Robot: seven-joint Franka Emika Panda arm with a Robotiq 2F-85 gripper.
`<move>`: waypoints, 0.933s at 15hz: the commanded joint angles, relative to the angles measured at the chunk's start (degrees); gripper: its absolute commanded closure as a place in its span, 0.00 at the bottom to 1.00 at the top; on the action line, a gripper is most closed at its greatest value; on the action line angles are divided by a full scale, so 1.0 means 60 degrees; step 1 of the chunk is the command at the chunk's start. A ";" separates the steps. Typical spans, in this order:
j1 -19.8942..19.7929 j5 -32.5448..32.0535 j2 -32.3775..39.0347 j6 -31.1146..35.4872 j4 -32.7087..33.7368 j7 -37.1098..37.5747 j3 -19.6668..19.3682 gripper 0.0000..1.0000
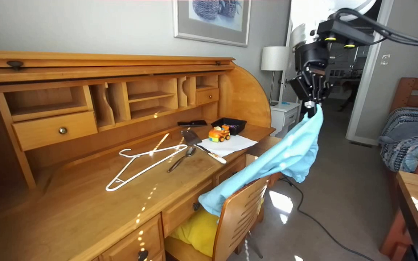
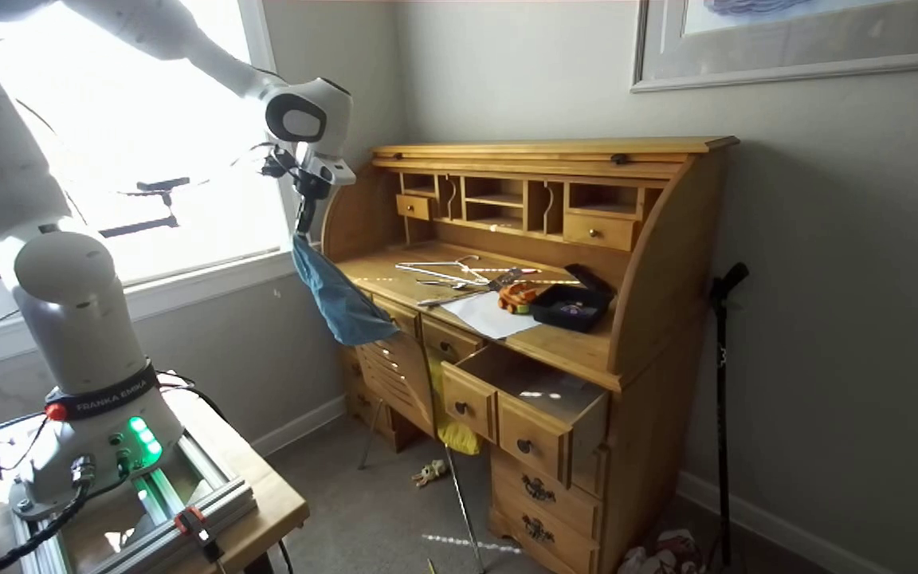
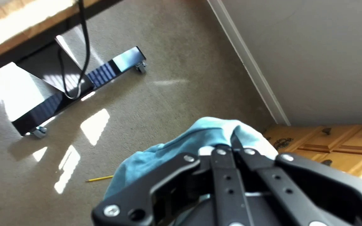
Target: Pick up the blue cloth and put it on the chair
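Holding the blue cloth (image 1: 285,154) up by one end, my gripper (image 1: 312,109) clamped on it, above and right of the chair (image 1: 233,219) in an exterior view; left end drapes over its back, probably so releasing lays the rest there.

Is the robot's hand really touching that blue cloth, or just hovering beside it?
Touching. An exterior view shows it: the hand is closed on one end of the blue cloth, which hangs down from that grip.
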 commanded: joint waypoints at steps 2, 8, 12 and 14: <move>-0.0020 -0.1042 -0.1832 -0.1639 -0.1388 0.0960 0.0489 0.99; -0.0107 -0.0835 -0.0883 -0.1291 -0.2339 0.1263 0.0870 0.99; -0.0187 -0.0649 0.0241 0.0625 -0.2834 0.2218 0.0726 0.99; -0.0138 -0.0643 0.0961 0.1459 -0.2847 0.2584 0.0643 0.99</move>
